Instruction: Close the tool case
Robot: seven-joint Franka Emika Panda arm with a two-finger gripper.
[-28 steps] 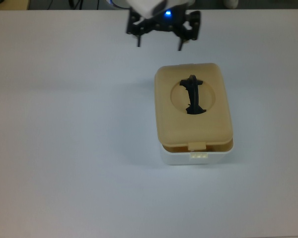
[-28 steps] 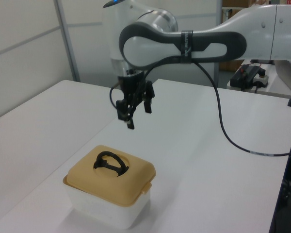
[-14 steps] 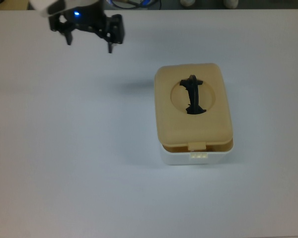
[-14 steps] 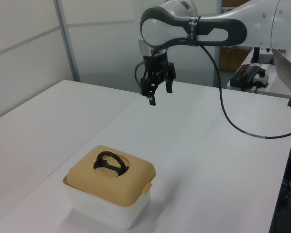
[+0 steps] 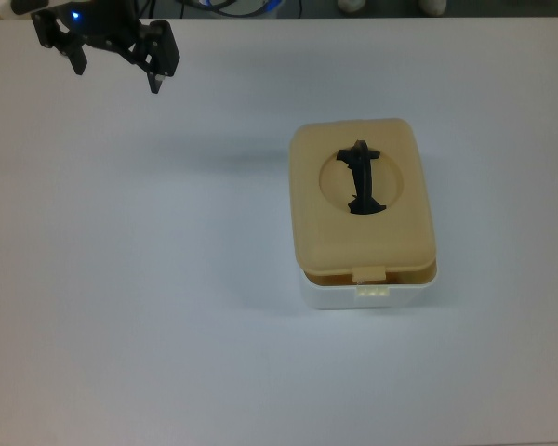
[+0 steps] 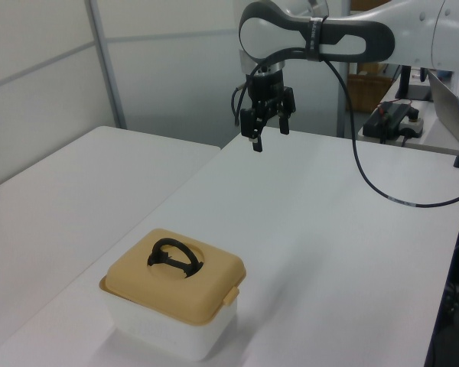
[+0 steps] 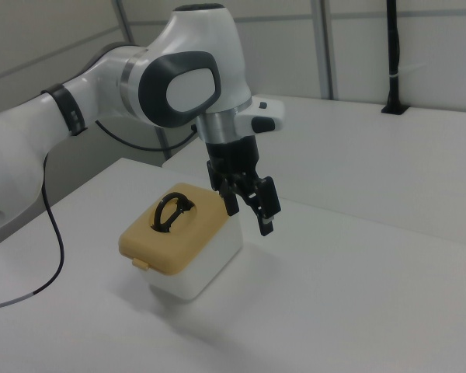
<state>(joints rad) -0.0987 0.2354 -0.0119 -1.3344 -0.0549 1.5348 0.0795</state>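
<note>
The tool case stands on the white table (image 5: 149, 279), right of centre in the top view. Its tan lid (image 5: 361, 200) lies on the white box (image 5: 367, 294), and the black handle (image 5: 361, 178) rests in the round recess. A latch tab (image 5: 369, 275) hangs over the near edge, with a thin dark gap under the lid there. My gripper (image 5: 116, 74) hovers open and empty at the top view's far upper left, well away from the case. In the left view the gripper (image 6: 269, 138) hangs far behind the case (image 6: 172, 294). In the right view the gripper (image 7: 250, 216) appears beside the lid (image 7: 175, 229).
A black cable (image 6: 367, 183) hangs from the arm over the table on the left view's right. A second white table (image 6: 53, 191) adjoins on the left view's left. Devices sit on a far bench (image 6: 394, 118). A black post (image 7: 394, 54) stands on the neighbouring table in the right view.
The open gripper has swept from just behind the case toward the top view's upper left, farther from it. The case and lid have not moved.
</note>
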